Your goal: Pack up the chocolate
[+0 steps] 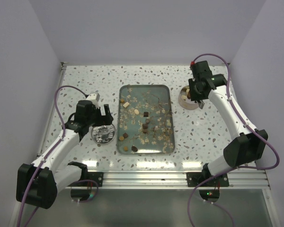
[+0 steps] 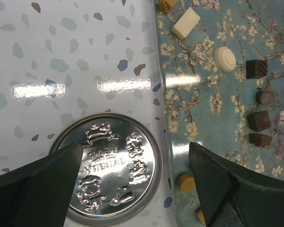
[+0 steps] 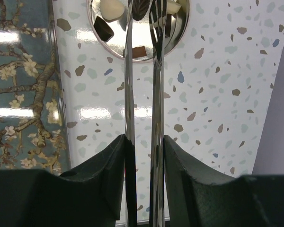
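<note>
Most chocolates (image 1: 145, 126) lie on the floral tray (image 1: 144, 86); only a few sit in the tin (image 3: 175, 45) (early days). The right hand (image 3: 143, 142) pinches tweezers (image 3: 128, 85) over it; the left hand (image 2: 135, 156) hangs spread above the embossed lid (image 2: 109, 165).

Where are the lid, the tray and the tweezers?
lid (image 2: 111, 172): left wrist view, embossed centre.
tray (image 2: 189, 109): left wrist view, bare floral floor.
tweezers (image 3: 128, 85): right wrist view, left blade.
</note>
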